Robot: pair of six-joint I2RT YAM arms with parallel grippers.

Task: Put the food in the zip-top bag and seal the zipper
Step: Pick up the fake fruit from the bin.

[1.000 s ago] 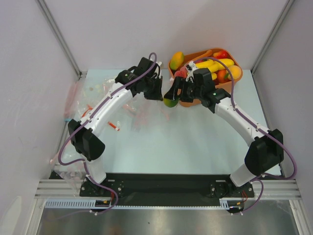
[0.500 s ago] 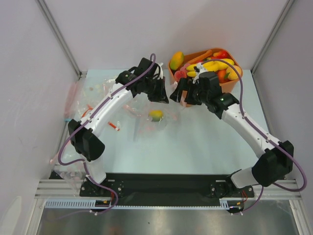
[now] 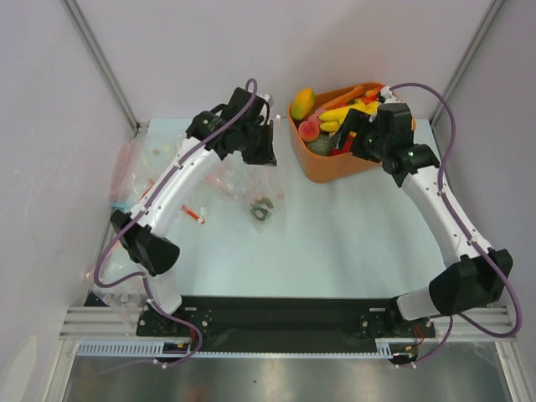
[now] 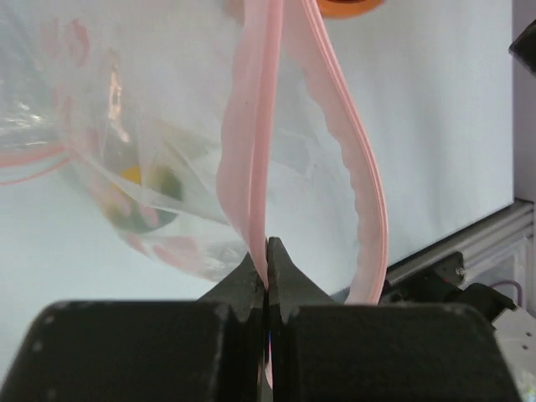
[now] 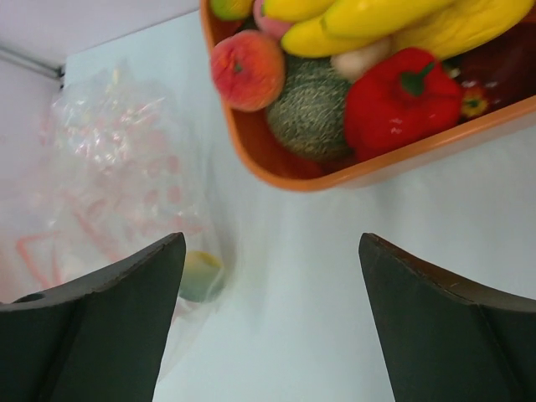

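My left gripper (image 3: 261,152) is shut on the pale pink zipper (image 4: 261,167) of the zip-top bag (image 3: 243,186) and holds its mouth up and open above the table. In the left wrist view the jaws pinch one strip while the other strip (image 4: 360,176) bows away. A green-yellow food piece (image 3: 262,208) lies inside the bag, and it also shows in the left wrist view (image 4: 138,197) and the right wrist view (image 5: 201,275). My right gripper (image 3: 352,141) is open and empty at the near edge of the orange tub (image 3: 322,167). The tub holds a peach (image 5: 247,71), a melon (image 5: 310,117), a red pepper (image 5: 398,100) and bananas (image 5: 360,21).
Other clear bags (image 3: 130,172) lie crumpled at the table's left edge, with small orange-red bits (image 3: 194,216) near the left arm. The enclosure walls stand close on the left, back and right.
The right gripper let the green-yellow piece fall into the bag, then opened and drew back right to the tub. The left gripper lifted the bag's mouth slightly up and back.
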